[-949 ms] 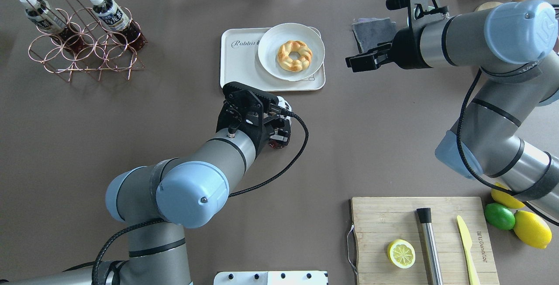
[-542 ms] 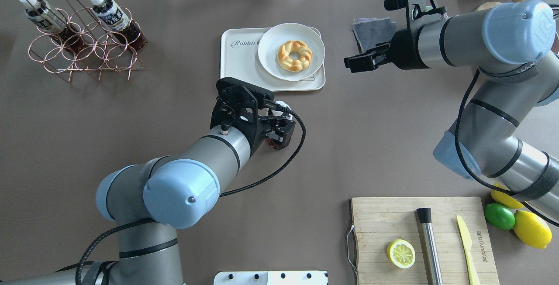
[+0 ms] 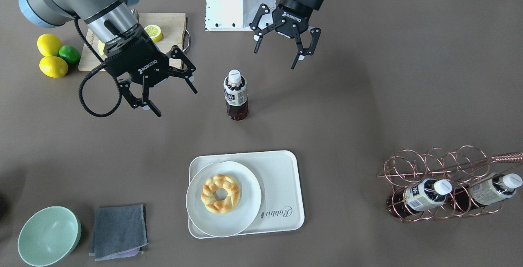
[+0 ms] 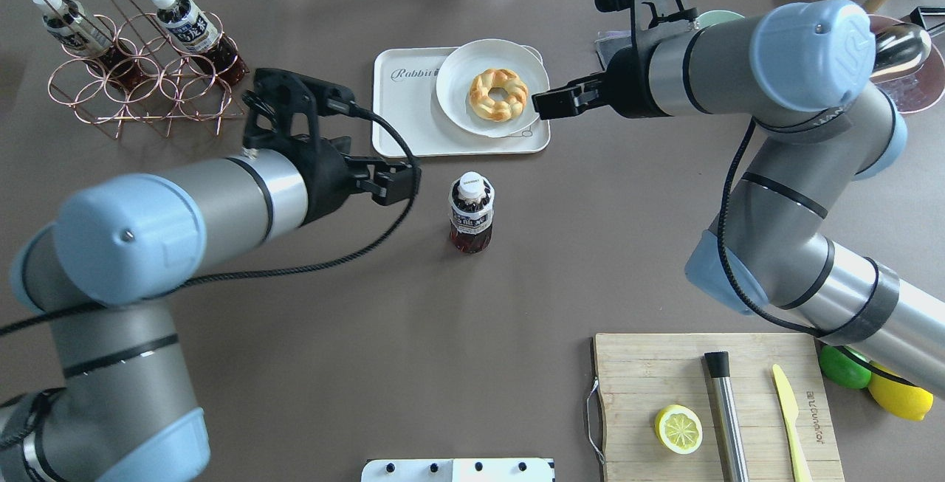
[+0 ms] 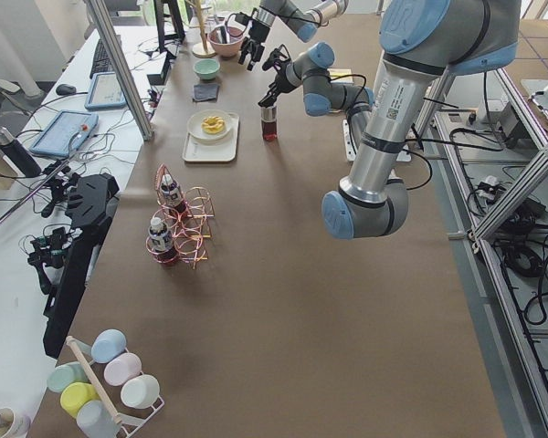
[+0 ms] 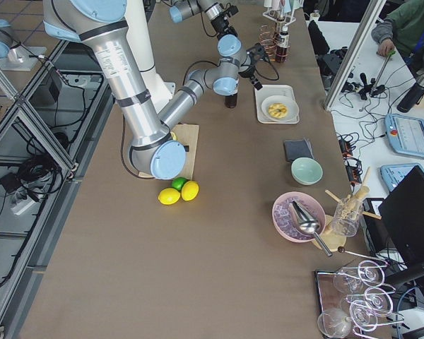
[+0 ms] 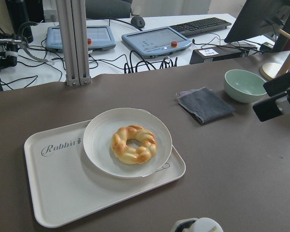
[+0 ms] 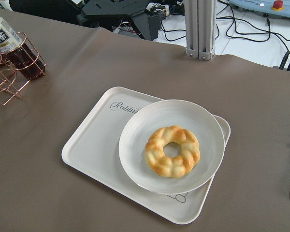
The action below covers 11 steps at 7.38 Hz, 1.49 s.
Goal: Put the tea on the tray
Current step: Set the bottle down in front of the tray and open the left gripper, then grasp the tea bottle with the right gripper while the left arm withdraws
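Note:
The tea [image 4: 471, 212] stands upright on the table, just in front of the tray [image 4: 408, 114]; it also shows in the front view [image 3: 236, 95]. Only its white cap [image 7: 198, 226] shows in the left wrist view. My left gripper [image 4: 404, 181] is open and empty, raised to the bottle's left; the front view [image 3: 281, 54] shows its fingers spread. My right gripper [image 4: 543, 104] is open and empty, raised by the tray's right end, and also shows in the front view [image 3: 176, 103]. The tray [image 3: 282, 185] holds a white plate [image 4: 458, 109] with a braided doughnut [image 4: 498, 94].
A copper wire rack [image 4: 140, 80] with two more bottles stands at the back left. A wooden cutting board [image 4: 642, 364] with a lemon half, knife and steel tool lies front right, lemons and a lime beside it. A grey cloth [image 3: 118, 230] and green bowl [image 3: 49, 234] lie beyond the tray.
My left gripper was around the tea; it has let go and drawn back to the left, leaving the bottle standing. My right gripper has moved left toward the tray's right end.

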Motion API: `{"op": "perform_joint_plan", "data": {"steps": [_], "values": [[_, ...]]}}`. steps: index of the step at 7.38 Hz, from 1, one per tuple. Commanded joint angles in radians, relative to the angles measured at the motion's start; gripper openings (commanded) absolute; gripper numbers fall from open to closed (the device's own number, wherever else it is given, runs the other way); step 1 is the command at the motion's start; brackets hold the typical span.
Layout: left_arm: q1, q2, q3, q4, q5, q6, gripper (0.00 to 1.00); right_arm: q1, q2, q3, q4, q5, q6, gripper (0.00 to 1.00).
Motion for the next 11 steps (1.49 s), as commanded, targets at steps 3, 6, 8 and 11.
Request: {"op": "perform_joint_plan", "data": {"steps": [3, 6, 8, 11], "values": [[-0.407, 0.254, -0.036, -0.003, -0.592, 0.201, 0.99, -0.194, 0.106, 0.019, -0.104, -0.289, 0.062, 0.98], [-0.42, 0.262, -0.018, -0.003, -0.603, 0.213, 0.99, -0.314, 0.12, 0.034, -0.178, -0.479, 0.061, 0.98], [-0.42, 0.26, -0.01, -0.004, -0.604, 0.213, 0.99, -0.383, 0.104, 0.033, -0.184, -0.581, 0.056, 0.96], [-0.418, 0.259, -0.007, -0.004, -0.604, 0.211, 0.99, -0.399, 0.103, 0.033, -0.184, -0.6, 0.058, 0.84]]}}
